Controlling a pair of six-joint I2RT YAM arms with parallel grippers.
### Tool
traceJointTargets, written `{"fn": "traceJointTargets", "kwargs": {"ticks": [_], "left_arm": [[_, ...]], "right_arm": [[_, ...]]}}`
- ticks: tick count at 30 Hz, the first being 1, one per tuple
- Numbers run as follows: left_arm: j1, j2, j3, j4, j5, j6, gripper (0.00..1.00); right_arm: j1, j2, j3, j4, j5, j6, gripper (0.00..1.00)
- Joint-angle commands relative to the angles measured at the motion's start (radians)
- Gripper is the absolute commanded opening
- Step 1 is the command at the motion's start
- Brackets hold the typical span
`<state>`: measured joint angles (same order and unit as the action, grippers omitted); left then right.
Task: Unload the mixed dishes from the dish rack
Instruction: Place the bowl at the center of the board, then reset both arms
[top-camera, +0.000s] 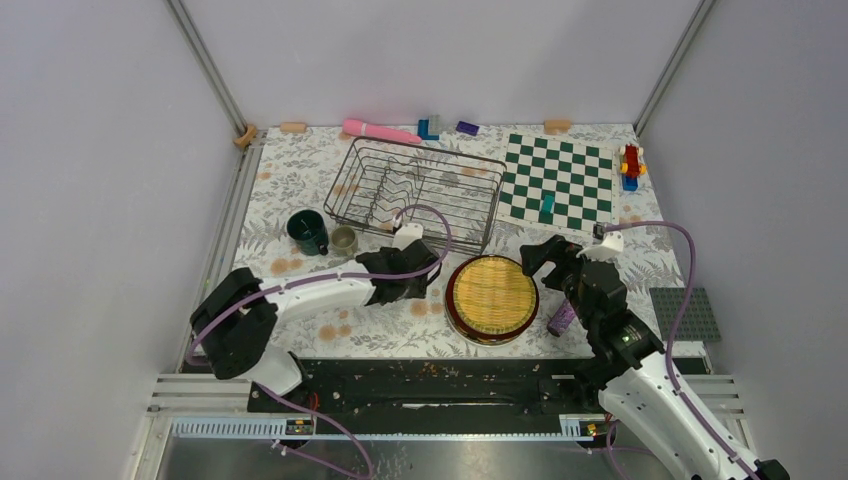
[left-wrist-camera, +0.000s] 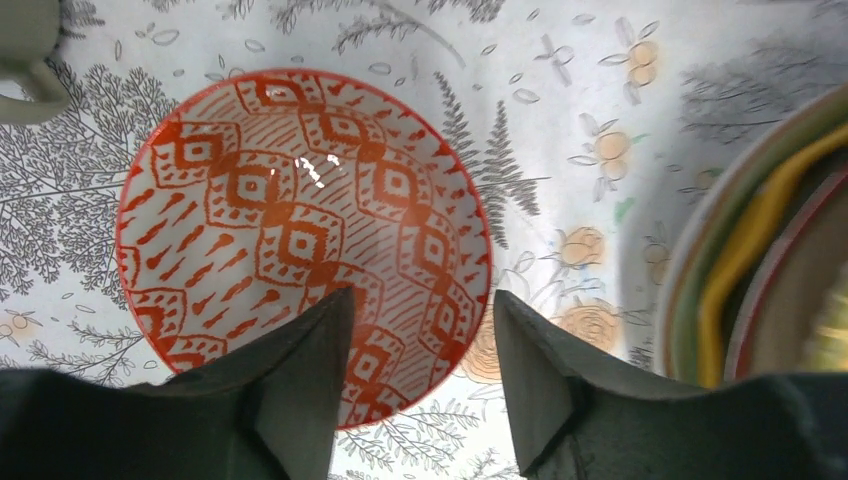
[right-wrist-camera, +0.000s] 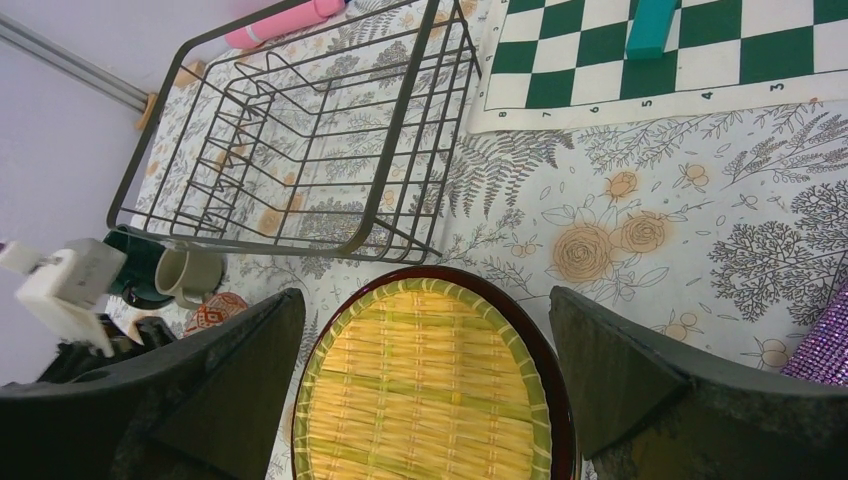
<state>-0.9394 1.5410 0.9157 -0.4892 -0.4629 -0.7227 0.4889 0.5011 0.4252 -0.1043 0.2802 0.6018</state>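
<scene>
We judge unloading nearly done: our left claw (left-wrist-camera: 421, 300), half-parted, straddles the rim of the red-patterned white ceramic bowl (left-wrist-camera: 300, 200) beneath it, right claw (right-wrist-camera: 425, 295) wide and empty; next, lift straight clear.

Place: a robot test cell in a lab.
Walls: plain pale panels and metal posts (top-camera: 205, 60) are boxing in the tabletop (top-camera: 290, 180).
Rig: the left arm (top-camera: 310, 292) and right arm (top-camera: 655, 385) are sitting bolted to a black rail (top-camera: 430, 378) along the bottom edge.
Props: a dish rack (top-camera: 430, 151), chessboard (top-camera: 570, 175) and toy blocks (top-camera: 631, 165) are lying together as mismatched props.
</scene>
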Motion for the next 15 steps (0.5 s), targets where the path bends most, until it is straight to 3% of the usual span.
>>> {"fn": "traceJointTargets", "kwargs": {"ticks": [1,8,15], "left_arm": [[-0.009,-0.131,0.0,0.07,-0.009,0.025,0.63],[-0.01,-0.329,0.0,0.086,-0.11,0.075,0.97],[-0.008,-0.613,-0.03,0.14,-0.347,0.169,0.99]], "right_arm": [[0.0,-0.015,0.038,-0.002,0.042,-0.013,1.0],[0.0,-0.035,0.039,-0.019,0.068,-0.017,1.0],[0.0,-0.074,0.048,-0.066,0.127,-0.022,1.0]]}}
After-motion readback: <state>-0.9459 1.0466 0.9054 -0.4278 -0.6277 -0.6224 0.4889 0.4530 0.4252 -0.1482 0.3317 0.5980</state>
